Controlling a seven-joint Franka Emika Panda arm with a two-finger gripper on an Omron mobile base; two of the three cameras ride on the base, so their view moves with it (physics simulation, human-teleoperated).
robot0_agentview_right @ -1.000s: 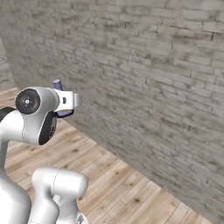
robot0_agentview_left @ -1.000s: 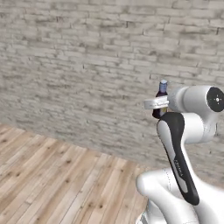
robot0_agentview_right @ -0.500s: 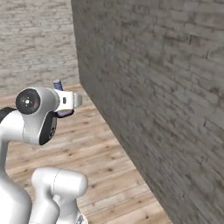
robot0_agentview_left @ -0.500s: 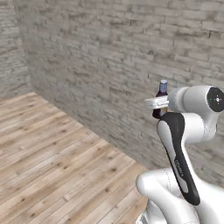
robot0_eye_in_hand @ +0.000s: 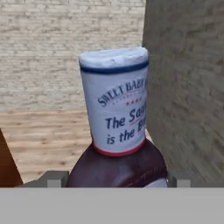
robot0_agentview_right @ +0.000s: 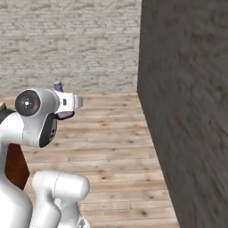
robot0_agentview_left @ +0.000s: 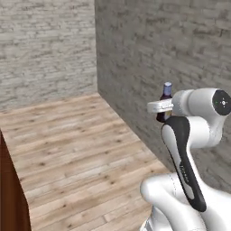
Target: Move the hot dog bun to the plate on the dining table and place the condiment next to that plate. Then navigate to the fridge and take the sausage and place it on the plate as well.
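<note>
The condiment (robot0_eye_in_hand: 116,109) is a dark bottle with a pale cap and a printed label, and it stands upright between my two fingertips (robot0_eye_in_hand: 52,178). My gripper (robot0_agentview_left: 163,108) is shut on its lower body and carries it at about shoulder height in front of the arm. The bottle's cap (robot0_agentview_left: 167,85) rises above the white hand. From the other side, the condiment (robot0_agentview_right: 58,86) pokes up behind the hand, and the gripper (robot0_agentview_right: 67,106) holds it level. The hot dog bun, the plate, the dining table, the fridge and the sausage are out of view.
A grey brick wall (robot0_agentview_left: 180,54) runs close along my right and meets a paler brick wall (robot0_agentview_left: 45,49) at a corner ahead. Wooden plank floor (robot0_agentview_left: 76,149) stretches to the left. A dark brown wooden panel (robot0_agentview_left: 11,194) stands at the lower left edge.
The whole picture has swung as the base turned: the wall corner and the far brick wall have come into view. The condiment stays in the gripper, and the arm's pose is unchanged.
</note>
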